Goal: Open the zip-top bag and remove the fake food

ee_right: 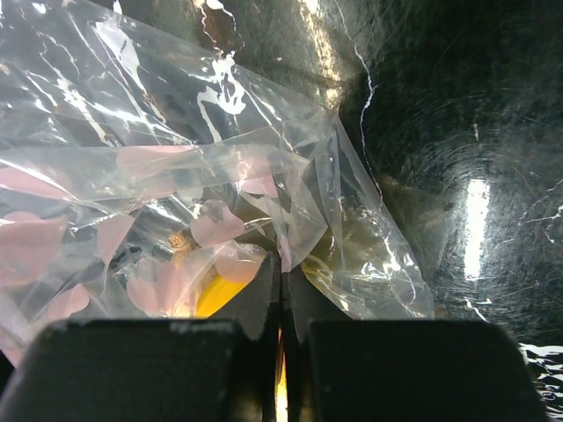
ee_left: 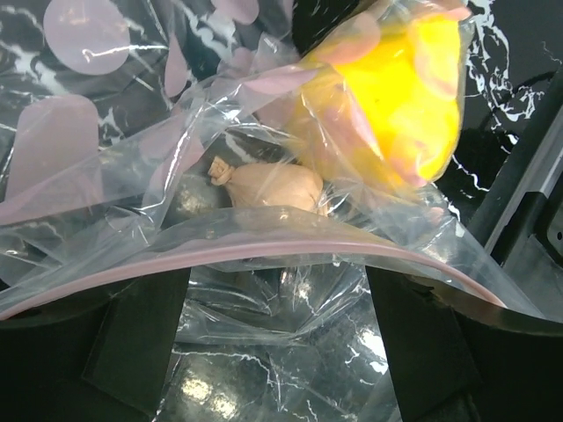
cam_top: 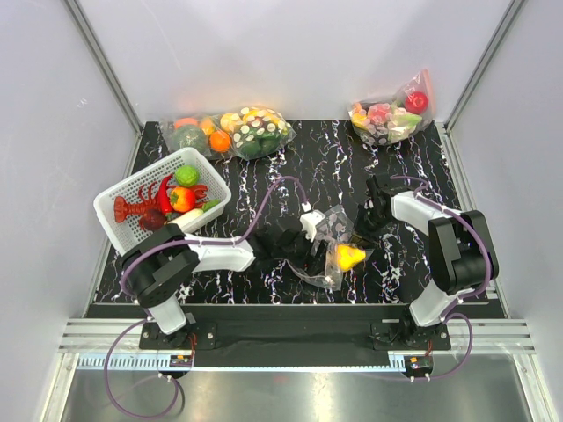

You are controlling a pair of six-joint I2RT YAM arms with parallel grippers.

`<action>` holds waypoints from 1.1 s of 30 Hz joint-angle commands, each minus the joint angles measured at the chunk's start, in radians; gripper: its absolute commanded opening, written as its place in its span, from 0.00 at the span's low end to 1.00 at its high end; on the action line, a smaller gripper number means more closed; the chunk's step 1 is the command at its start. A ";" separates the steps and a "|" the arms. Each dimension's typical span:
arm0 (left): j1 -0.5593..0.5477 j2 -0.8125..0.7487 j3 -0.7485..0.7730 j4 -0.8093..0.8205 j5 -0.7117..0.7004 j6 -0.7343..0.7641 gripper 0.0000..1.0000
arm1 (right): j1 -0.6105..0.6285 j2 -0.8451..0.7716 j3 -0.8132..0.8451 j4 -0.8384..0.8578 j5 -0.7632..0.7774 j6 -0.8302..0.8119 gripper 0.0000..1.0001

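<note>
The zip-top bag (cam_top: 327, 248) lies crumpled at the table's middle front, clear with pale dots. In the left wrist view its pinkish zip strip (ee_left: 264, 251) arches across both fingers (ee_left: 132, 338). My left gripper (ee_left: 277, 299) is open, with loose bag plastic lying between its spread jaws. A yellow fruit (ee_left: 396, 97) and a small tan piece (ee_left: 268, 186) sit inside the bag. The yellow fruit also shows from above (cam_top: 349, 257). My right gripper (ee_right: 283, 268) is shut on a fold of the bag (ee_right: 220, 176) at its right side. No green fruit or red piece shows in this bag.
A white basket (cam_top: 119, 198) with a red lobster and tomato stands at the left. A bulging dotted bag (cam_top: 233, 132) lies at the back left, and another with a red apple (cam_top: 391, 114) at the back right. Walls close in on both sides.
</note>
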 commanded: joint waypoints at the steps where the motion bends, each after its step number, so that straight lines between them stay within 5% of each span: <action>1: -0.008 0.011 0.049 0.076 -0.034 0.033 0.86 | 0.022 0.002 -0.004 0.017 -0.025 0.019 0.00; 14: -0.031 0.104 0.158 -0.004 -0.049 0.092 0.83 | 0.031 -0.002 0.000 0.019 -0.033 0.022 0.00; 18: -0.037 0.121 0.169 -0.024 -0.075 0.111 0.55 | 0.031 -0.001 0.002 0.020 -0.034 0.022 0.00; 25: -0.039 0.115 0.158 -0.044 -0.077 0.121 0.26 | 0.031 -0.004 -0.001 0.020 -0.031 0.018 0.00; 33: -0.039 -0.034 0.121 -0.110 -0.064 0.118 0.16 | 0.030 -0.001 0.006 0.019 0.010 0.013 0.00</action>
